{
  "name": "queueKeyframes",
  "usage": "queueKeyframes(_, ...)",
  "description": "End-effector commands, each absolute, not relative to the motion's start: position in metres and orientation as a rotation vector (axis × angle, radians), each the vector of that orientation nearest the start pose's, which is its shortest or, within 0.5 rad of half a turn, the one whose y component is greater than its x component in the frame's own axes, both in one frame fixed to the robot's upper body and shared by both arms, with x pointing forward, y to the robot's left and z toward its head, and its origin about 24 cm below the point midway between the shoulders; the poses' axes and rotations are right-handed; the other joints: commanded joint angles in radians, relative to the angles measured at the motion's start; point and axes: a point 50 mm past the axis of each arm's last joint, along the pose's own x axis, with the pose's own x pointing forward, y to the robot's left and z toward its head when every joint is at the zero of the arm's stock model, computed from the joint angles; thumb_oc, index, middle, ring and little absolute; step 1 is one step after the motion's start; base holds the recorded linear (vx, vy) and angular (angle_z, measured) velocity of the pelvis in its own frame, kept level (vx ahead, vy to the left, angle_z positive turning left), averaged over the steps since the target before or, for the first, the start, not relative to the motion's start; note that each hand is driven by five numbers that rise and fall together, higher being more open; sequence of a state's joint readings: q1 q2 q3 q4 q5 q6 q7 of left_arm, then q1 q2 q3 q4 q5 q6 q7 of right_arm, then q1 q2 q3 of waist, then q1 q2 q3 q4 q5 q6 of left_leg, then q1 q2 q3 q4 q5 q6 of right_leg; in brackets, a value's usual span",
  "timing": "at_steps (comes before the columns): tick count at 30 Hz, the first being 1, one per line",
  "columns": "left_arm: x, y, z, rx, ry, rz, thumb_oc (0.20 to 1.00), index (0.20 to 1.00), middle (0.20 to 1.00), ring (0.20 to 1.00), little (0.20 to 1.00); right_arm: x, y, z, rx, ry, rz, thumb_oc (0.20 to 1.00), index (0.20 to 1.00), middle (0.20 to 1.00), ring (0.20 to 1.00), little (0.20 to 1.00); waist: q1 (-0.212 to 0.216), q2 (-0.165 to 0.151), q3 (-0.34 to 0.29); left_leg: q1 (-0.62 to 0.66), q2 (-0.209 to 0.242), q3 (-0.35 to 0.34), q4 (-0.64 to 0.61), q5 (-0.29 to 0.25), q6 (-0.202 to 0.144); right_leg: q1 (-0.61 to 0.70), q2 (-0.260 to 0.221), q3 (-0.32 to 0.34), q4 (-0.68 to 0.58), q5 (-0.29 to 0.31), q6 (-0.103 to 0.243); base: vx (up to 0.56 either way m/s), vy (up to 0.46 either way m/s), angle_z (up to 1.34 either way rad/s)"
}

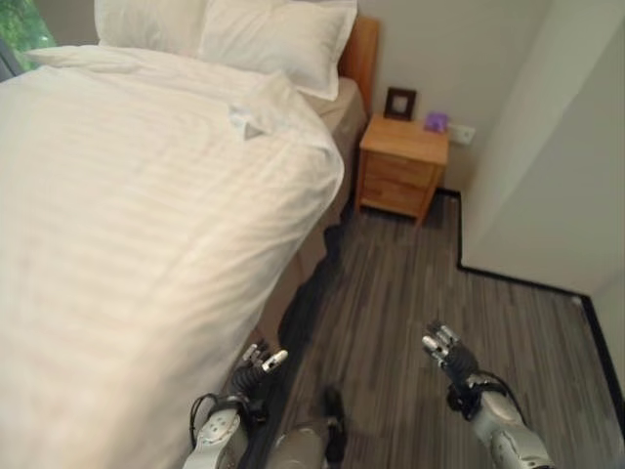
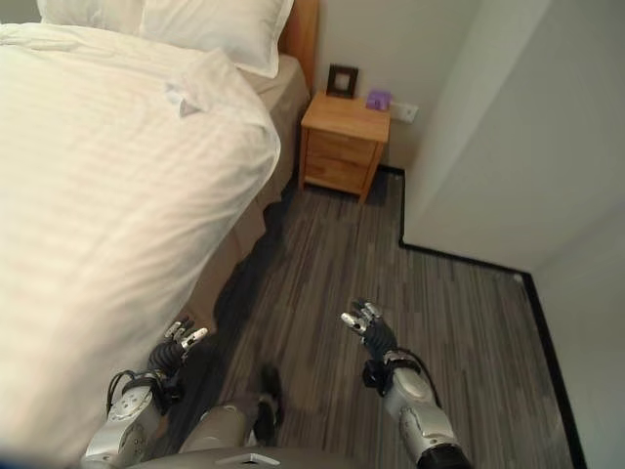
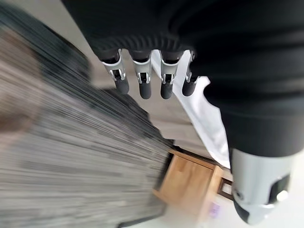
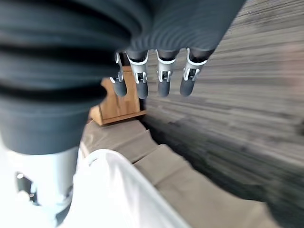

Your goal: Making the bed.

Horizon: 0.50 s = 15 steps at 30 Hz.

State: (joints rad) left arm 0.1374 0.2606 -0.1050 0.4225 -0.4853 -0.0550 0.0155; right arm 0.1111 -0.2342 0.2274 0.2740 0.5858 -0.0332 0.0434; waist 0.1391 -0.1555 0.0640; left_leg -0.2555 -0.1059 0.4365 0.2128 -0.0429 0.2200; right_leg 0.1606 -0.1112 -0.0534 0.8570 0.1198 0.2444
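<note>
White duvet (image 1: 127, 225) is covering the bed (image 1: 337, 112), draping over its near side edge, with one folded-back rumpled corner (image 1: 256, 115) near the head end below the pillows (image 1: 273, 39). Wooden nightstand (image 1: 402, 168) is standing just beside the bed's head corner. Both hands are hanging over the plank floor (image 1: 410, 293) beside the bed, empty: left hand (image 1: 259, 362) near the duvet's hanging edge with fingers relaxed, right hand (image 1: 444, 350) well apart from the bed, fingers loosely extended. Judging the step as approaching: walk toward the head end, pinch the flipped corner, pull it flat toward the pillows without dragging the rest.
</note>
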Motion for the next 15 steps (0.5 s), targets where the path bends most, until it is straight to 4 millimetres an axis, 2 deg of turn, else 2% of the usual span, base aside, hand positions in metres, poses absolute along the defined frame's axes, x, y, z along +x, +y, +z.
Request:
queueKeyframes(1,0.221,0.204,-0.033,-0.105,0.323,0.031,1.000,1.000,1.000,1.000,1.000,0.235,-0.153,-0.015,0.329,0.236,0.142,1.000,1.000,1.000,1.000,1.000,-0.021,0.118,0.047,0.207,0.100,-0.148,-0.200,0.101,-0.121,-0.179,-0.018,-0.080,0.007,0.185,-0.030,0.62,0.171,0.27)
queueKeyframes(2,0.225,0.204,-0.030,-0.107,0.307,0.031,1.000,1.000,1.000,1.000,1.000,0.238,-0.149,-0.011,0.304,0.221,0.173,1.000,1.000,1.000,1.000,1.000,-0.036,0.126,0.062,0.264,0.098,-0.182,-0.208,0.082,-0.115,-0.251,-0.048,-0.100,0.015,0.123,-0.058,0.46,0.089,0.55)
queueKeyframes(3,0.226,0.204,-0.030,-0.107,0.307,0.031,1.000,1.000,1.000,1.000,1.000,0.238,-0.149,-0.011,0.304,0.221,0.173,1.000,1.000,1.000,1.000,1.000,-0.038,0.127,0.063,0.264,0.099,-0.184,-0.208,0.083,-0.115,-0.250,-0.048,-0.102,0.015,0.123,-0.059,0.81,-0.049,1.18)
queueKeyframes(4,0.233,0.201,-0.021,-0.137,0.265,0.012,1.000,1.000,1.000,1.000,1.000,0.244,-0.151,-0.003,0.217,0.197,0.213,1.000,1.000,1.000,1.000,1.000,-0.067,0.133,0.073,0.354,0.088,-0.260,-0.239,0.060,-0.129,-0.327,-0.095,-0.155,-0.149,0.028,-0.086,0.79,-0.136,1.23)
queueKeyframes(5,0.234,0.200,-0.019,-0.138,0.254,0.008,1.000,1.000,1.000,1.000,1.000,0.244,-0.153,-0.001,0.215,0.191,0.210,1.000,1.000,1.000,1.000,1.000,-0.077,0.133,0.075,0.381,0.084,-0.289,-0.240,0.047,-0.138,-0.352,-0.101,-0.155,-0.233,0.016,-0.088,1.00,-0.188,1.32)
queueKeyframes(6,0.235,0.199,-0.016,-0.135,0.243,-0.003,1.000,1.000,1.000,1.000,1.000,0.244,-0.156,-0.001,0.221,0.188,0.196,1.000,1.000,1.000,1.000,1.000,-0.084,0.132,0.079,0.407,0.080,-0.326,-0.241,0.024,-0.148,-0.357,-0.111,-0.154,-0.312,0.019,-0.084,0.67,-0.228,1.52)
queueKeyframes(8,0.237,0.199,-0.012,-0.112,0.221,-0.013,1.000,1.000,1.000,1.000,1.000,0.246,-0.160,0.001,0.244,0.175,0.167,1.000,1.000,1.000,1.000,1.000,-0.106,0.113,0.077,0.464,0.079,-0.422,-0.226,-0.027,-0.185,-0.347,-0.091,-0.071,-0.672,0.052,-0.059,0.78,-0.318,1.64)
queueKeyframes(9,0.237,0.198,-0.012,-0.112,0.218,-0.015,1.000,1.000,1.000,1.000,1.000,0.245,-0.163,0.000,0.248,0.176,0.153,1.000,1.000,1.000,1.000,1.000,-0.116,0.110,0.076,0.486,0.090,-0.463,-0.231,-0.047,-0.197,-0.348,-0.076,0.000,-0.752,0.049,-0.043,0.77,-0.321,1.40)
queueKeyframes(10,0.242,0.196,-0.007,-0.114,0.193,-0.016,1.000,1.000,1.000,1.000,1.000,0.244,-0.168,0.003,0.252,0.163,0.137,1.000,1.000,1.000,1.000,1.000,-0.136,0.101,0.071,0.485,0.097,-0.522,-0.208,-0.053,-0.211,-0.354,-0.053,0.131,-0.836,0.060,-0.011,0.44,-0.182,1.31)
queueKeyframes(11,0.242,0.196,-0.007,-0.114,0.193,-0.016,1.000,1.000,1.000,1.000,1.000,0.244,-0.168,0.003,0.252,0.163,0.137,1.000,1.000,1.000,1.000,1.000,-0.136,0.101,0.071,0.485,0.097,-0.522,-0.207,-0.053,-0.211,-0.354,-0.054,0.131,-0.836,0.060,-0.011,0.70,-0.369,1.59)
queueKeyframes(12,0.247,0.190,-0.004,-0.129,0.177,-0.038,1.000,1.000,1.000,1.000,1.000,0.238,-0.179,0.006,0.262,0.143,0.100,1.000,1.000,1.000,1.000,1.000,-0.146,0.089,0.066,0.510,0.115,-0.610,-0.177,-0.094,-0.228,-0.363,-0.068,0.254,-0.901,0.083,0.015,0.88,-0.598,2.01)
queueKeyframes(13,0.246,0.186,-0.005,-0.148,0.178,-0.049,1.000,1.000,1.000,1.000,1.000,0.237,-0.183,0.009,0.257,0.127,0.096,1.000,1.000,1.000,1.000,1.000,-0.144,0.069,0.049,0.549,0.155,-0.671,-0.157,-0.107,-0.251,-0.368,-0.101,0.187,-0.876,0.111,0.017,0.89,-0.599,2.35)
queueKeyframes(15,0.246,0.184,-0.006,-0.159,0.182,-0.045,1.000,1.000,1.000,1.000,1.000,0.237,-0.185,0.012,0.249,0.113,0.098,1.000,1.000,1.000,1.000,1.000,-0.149,0.064,0.046,0.564,0.178,-0.693,-0.147,-0.095,-0.266,-0.369,-0.110,0.153,-0.828,0.108,0.017,0.39,-0.307,2.25)
